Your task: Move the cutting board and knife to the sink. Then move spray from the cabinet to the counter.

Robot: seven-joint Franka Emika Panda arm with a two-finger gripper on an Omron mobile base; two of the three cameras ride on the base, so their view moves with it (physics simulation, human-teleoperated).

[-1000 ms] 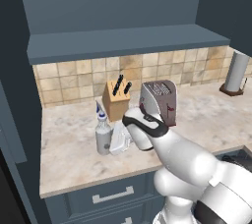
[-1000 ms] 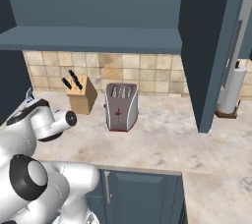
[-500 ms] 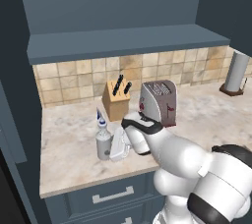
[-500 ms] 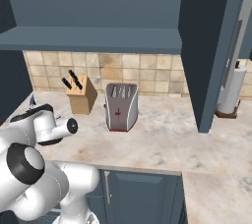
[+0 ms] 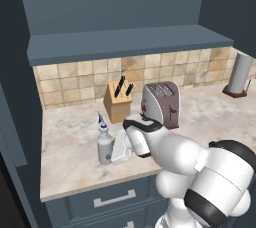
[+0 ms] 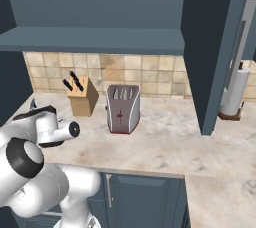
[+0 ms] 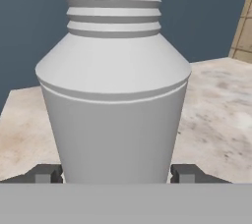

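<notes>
The two dark fingertips [image 7: 49,174] stand one on each side of the spray bottle's [image 7: 114,115] base in the hand view, spread wide with the body between them and each against its side, so I read the gripper [image 5: 118,153] as closed on the bottle and holding it. The bottle stands upright on the counter [image 5: 70,147], near its front edge and a little left of the knife block [image 5: 119,103].

Over the last second the bottle has shifted slightly toward the front edge of the counter, and the arm has folded lower, its big elbow joint now bulging into the lower right of the left base view. The jaws have stayed at about the same wide spread throughout. Taken together, this looks like the set-down of the bottle on the counter (the last part of the task), with the release still to come; the board, knife and sink are not in these views.

The hand reaches leftward and level across the counter, with the wrist just in front of the toaster [image 5: 161,104]. In the right base view the forearm [image 6: 47,127] lies low at the left edge.
</notes>
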